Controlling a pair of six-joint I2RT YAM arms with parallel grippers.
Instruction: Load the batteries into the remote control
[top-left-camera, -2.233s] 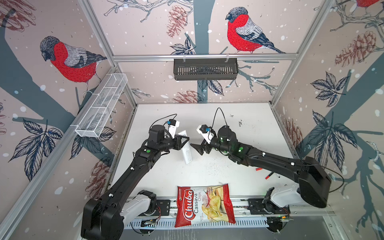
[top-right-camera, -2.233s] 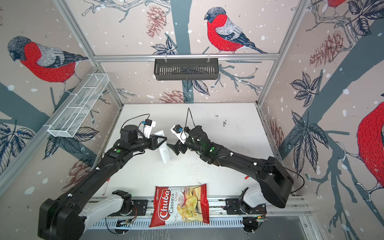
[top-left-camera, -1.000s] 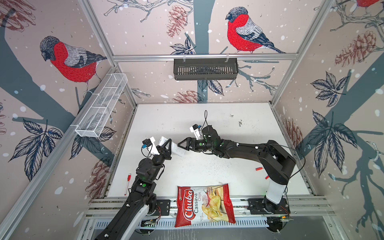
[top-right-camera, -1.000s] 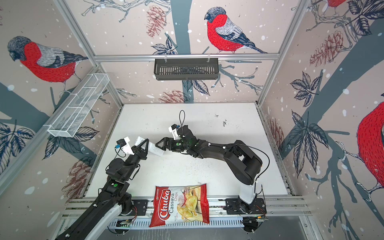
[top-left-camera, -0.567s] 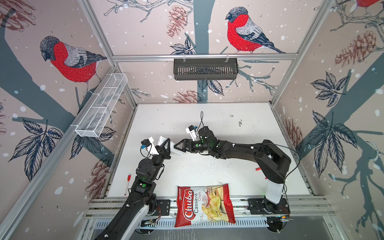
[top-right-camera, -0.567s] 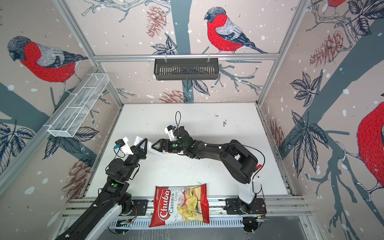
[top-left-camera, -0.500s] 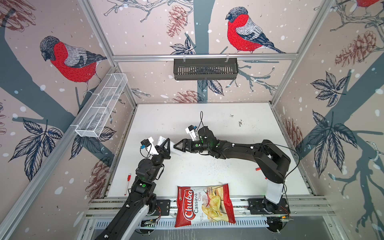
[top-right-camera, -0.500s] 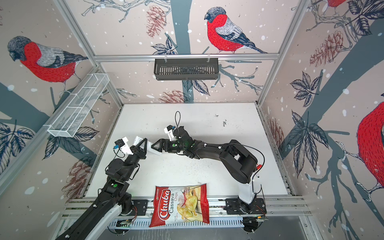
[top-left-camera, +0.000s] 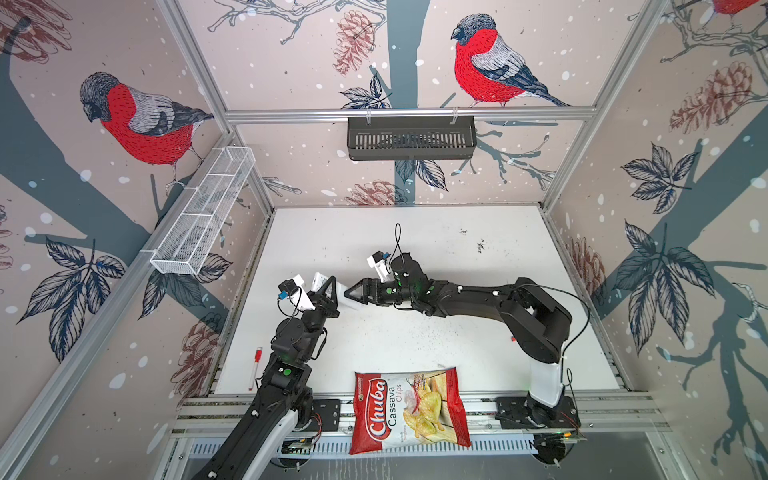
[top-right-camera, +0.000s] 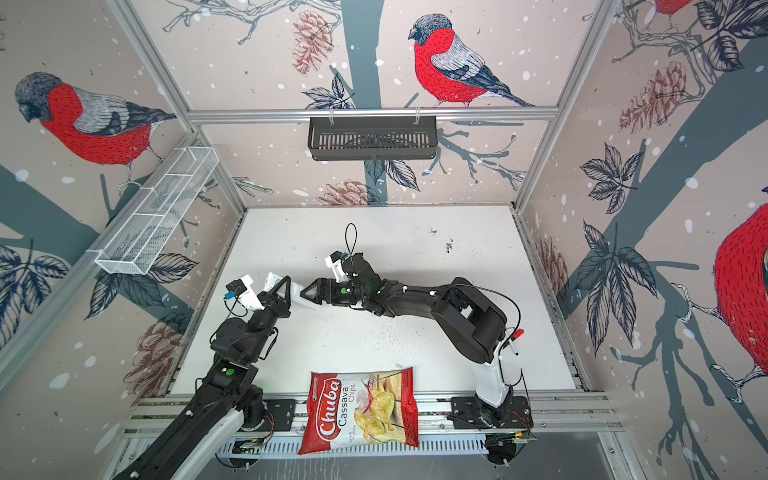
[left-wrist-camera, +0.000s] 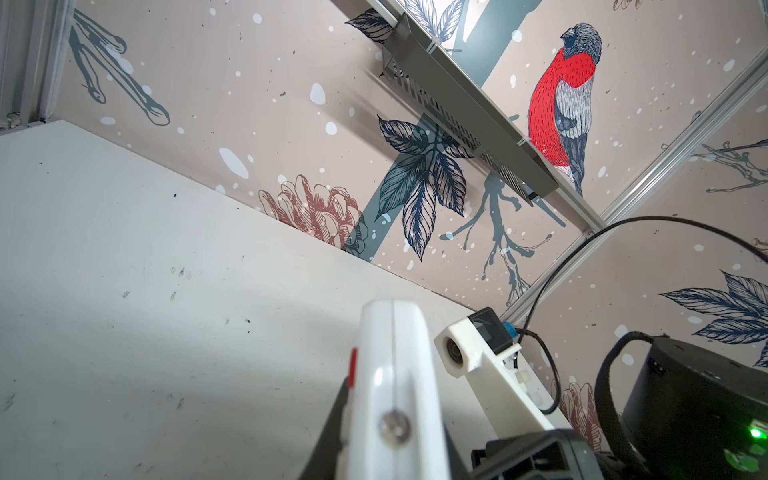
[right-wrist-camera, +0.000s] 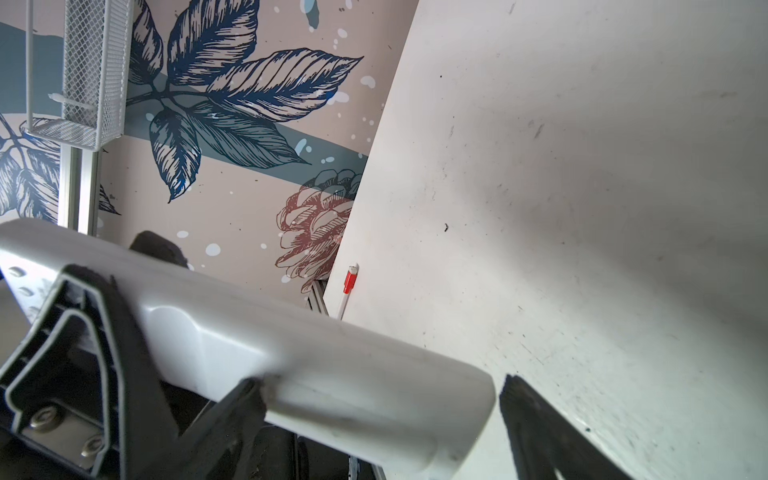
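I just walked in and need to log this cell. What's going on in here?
The left gripper is clamped on the white remote control, holding it above the table. The right gripper has its jaws open around the remote's other end. No batteries show in any view. A chips bag lies at the table's front edge.

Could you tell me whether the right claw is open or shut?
Open: the right claw straddles the remote control, with a visible gap beside one fingertip.
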